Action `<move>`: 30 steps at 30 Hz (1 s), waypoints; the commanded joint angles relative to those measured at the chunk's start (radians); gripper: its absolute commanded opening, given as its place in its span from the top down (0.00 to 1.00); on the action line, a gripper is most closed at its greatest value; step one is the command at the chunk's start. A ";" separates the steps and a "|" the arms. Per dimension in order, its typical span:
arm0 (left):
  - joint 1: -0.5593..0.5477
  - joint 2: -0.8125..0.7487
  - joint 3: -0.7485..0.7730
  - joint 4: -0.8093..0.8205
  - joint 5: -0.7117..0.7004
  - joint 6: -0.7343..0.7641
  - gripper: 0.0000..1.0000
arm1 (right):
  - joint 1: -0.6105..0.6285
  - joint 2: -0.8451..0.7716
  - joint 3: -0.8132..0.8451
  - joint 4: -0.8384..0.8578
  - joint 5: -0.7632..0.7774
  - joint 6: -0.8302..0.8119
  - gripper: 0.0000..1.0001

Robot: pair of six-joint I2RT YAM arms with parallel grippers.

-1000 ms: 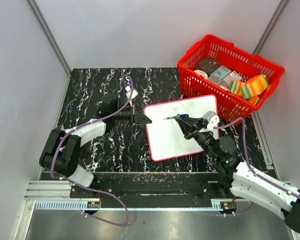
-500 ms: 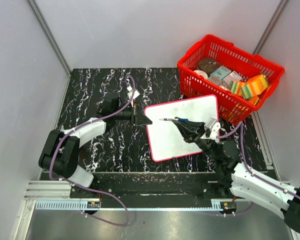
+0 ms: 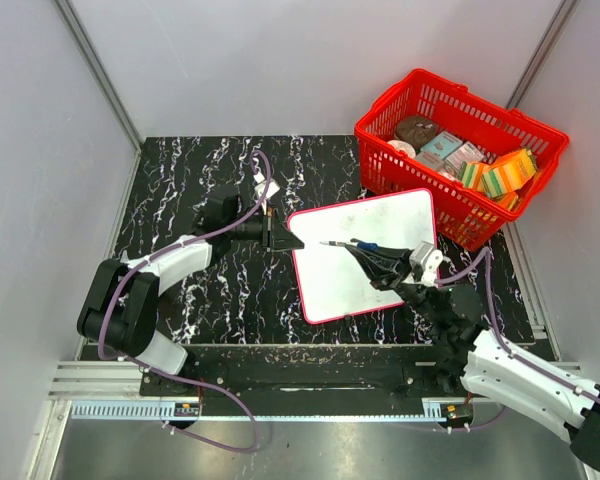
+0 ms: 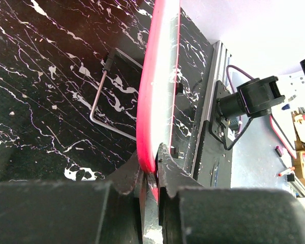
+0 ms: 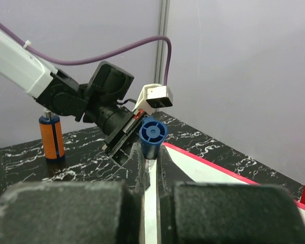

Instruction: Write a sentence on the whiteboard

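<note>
The whiteboard (image 3: 345, 280), white with a thin red rim, lies tilted on the black marbled table. No blue writing shows on it. My left gripper (image 3: 292, 242) is shut on the board's left rim (image 4: 155, 91), with the red edge pinched between its jaws (image 4: 151, 165). My right gripper (image 3: 378, 260) is shut on a blue marker (image 3: 360, 243) that points left over the board's upper middle. The marker's blue back end (image 5: 152, 133) sticks up between the right gripper's fingers (image 5: 151, 155). I cannot tell whether its tip touches the board.
A red basket (image 3: 385, 100) with several packets stands at the back right, touching the board's far corner. An orange cylinder (image 5: 52, 137) stands on the table beyond the left arm. A bent wire (image 4: 99, 96) lies under the board. Grey walls close in three sides.
My right gripper has shifted slightly with the marker, and the tip has moved a little left over the board. The left gripper and the board have stayed still.
</note>
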State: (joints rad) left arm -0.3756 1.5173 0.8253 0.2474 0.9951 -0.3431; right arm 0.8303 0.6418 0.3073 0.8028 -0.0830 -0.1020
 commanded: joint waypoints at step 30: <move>-0.022 0.006 -0.031 -0.094 -0.124 0.240 1.00 | 0.006 0.278 0.073 0.110 0.040 -0.059 1.00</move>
State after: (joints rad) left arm -0.3756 1.5173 0.8253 0.2333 0.9806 -0.3164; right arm 0.8303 0.9009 0.3275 0.8402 -0.0696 -0.1432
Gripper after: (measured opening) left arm 0.138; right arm 0.058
